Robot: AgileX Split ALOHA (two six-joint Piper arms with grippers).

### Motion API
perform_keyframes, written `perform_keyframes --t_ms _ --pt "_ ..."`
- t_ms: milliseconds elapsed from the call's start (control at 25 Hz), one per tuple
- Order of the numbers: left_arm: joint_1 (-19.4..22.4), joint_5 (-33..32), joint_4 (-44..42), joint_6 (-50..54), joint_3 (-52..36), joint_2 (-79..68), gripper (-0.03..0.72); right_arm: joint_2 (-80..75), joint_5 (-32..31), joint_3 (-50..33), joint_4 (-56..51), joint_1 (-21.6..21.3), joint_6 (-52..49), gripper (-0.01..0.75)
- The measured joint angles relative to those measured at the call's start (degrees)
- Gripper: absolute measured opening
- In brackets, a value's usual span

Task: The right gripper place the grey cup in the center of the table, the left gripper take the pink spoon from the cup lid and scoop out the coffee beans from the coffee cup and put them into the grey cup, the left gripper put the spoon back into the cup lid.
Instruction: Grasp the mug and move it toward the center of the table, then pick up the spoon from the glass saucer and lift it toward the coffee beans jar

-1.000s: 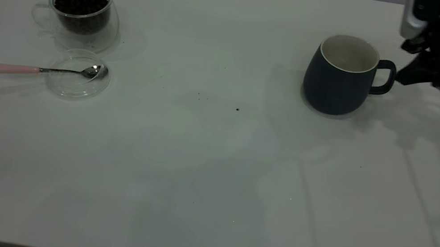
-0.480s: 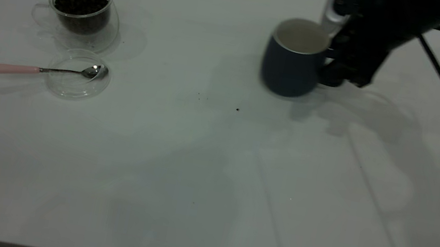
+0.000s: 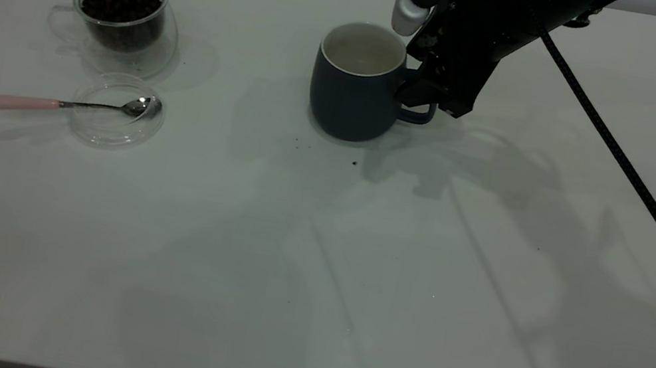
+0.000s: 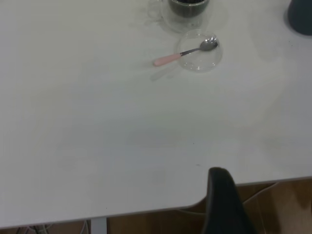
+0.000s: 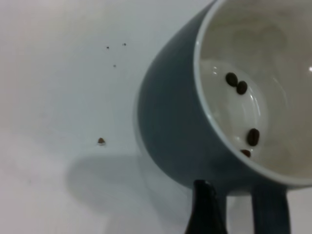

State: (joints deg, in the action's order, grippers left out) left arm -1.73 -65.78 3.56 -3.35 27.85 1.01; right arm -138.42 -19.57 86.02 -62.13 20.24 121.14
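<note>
Partly hidden, the right end effector [image 3: 419, 95] is open around the grey cup's [image 3: 350, 90] handle [image 3: 418, 118]

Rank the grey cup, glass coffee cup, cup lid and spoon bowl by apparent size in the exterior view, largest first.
1. grey cup, by the open right gripper
2. glass coffee cup
3. cup lid, nearly matching the coffee cup, so that order is unsure
4. spoon bowl

Legible text, labels, brands, numbers, signs: none. Grey cup [image 3: 354, 91], glass coffee cup [image 3: 121, 19], cup lid [image 3: 113, 119], pink spoon [image 3: 21, 103] and table [image 3: 312, 275] all unmarked.
</note>
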Motion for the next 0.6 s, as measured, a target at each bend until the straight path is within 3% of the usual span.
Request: perform_keyframes --t_ms 200,360,480,600 --pt "0.0 0.0 0.0 0.0 0.0 0.0 0.482 1.7 2.2 -2.7 -0.1 -3.5 -3.6 0.573" --pt "0.0 0.0 0.0 0.0 0.0 0.0 0.482 7.8 3.0 -10.1 -0.1 -5.5 -12.4 0.573" --pt "0.0 0.0 0.0 0.0 0.0 0.0 0.482 15.8 -1.6 -17.4 -0.1 -5.4 -26.6 0.573" --pt "0.0 0.0 0.0 0.0 0.0 0.0 0.482 27.0 -10.1 -24.3 3.9 -5.4 -48.0 0.573"
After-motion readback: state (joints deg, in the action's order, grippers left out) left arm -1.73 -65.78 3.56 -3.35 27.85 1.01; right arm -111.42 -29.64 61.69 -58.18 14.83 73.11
